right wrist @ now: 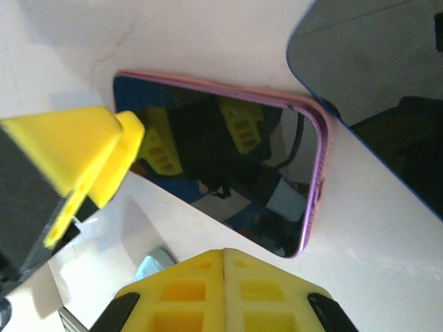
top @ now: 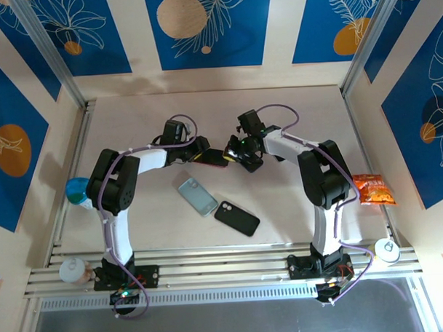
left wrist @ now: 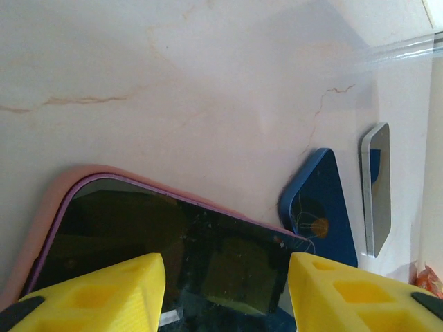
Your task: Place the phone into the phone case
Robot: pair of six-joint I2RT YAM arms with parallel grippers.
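Observation:
The phone [top: 215,158] has a dark screen and a purple edge. It lies screen up inside a pink phone case [right wrist: 208,84] at mid-table. My left gripper [top: 204,153] is at one short end, its yellow fingers about half apart and not closed on the phone [left wrist: 208,256]. In the left wrist view the left gripper [left wrist: 226,257] has one finger beside the phone's edge and the other in front of the screen. The pink case [left wrist: 52,207] shows wider at one corner. My right gripper [top: 239,156] is at the other end. In its own view the right gripper [right wrist: 223,252] is shut, empty, just short of the phone [right wrist: 221,173].
A pale blue case [top: 198,196] and a black phone [top: 236,218] lie nearer the arm bases. A blue cup [top: 77,189] stands at the left wall. An orange snack bag [top: 373,190] lies at the right. Two small white round things [top: 74,270] [top: 387,249] sit on the front rails.

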